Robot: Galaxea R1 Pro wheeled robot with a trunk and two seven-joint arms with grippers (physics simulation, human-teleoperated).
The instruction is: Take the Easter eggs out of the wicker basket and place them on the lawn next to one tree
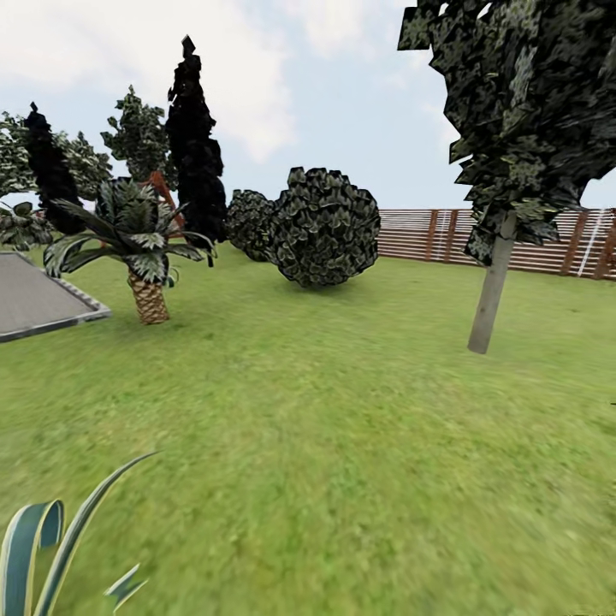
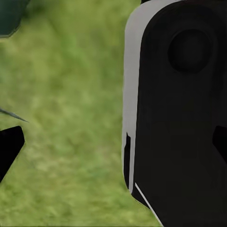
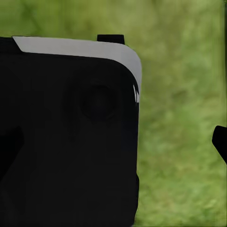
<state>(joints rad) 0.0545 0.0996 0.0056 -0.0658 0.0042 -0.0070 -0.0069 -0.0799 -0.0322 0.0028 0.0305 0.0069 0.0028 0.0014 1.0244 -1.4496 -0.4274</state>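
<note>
Garden lawn (image 1: 325, 445) with a tree (image 1: 494, 291).
The tree has a thin, bare grey trunk under dark foliage; a palm (image 1: 147, 257) stands well apart. Whether either gripper is closed cannot be told.

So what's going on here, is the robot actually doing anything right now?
Nothing is being handled at the moment. The head view looks across the lawn toward a tree with a bare, thin trunk on the right, a short palm beside grey paving on the left, and a round bush before a wooden fence. Both wrist views look down at grass past dark robot parts. The robot seems to be on its way across the garden.
</note>
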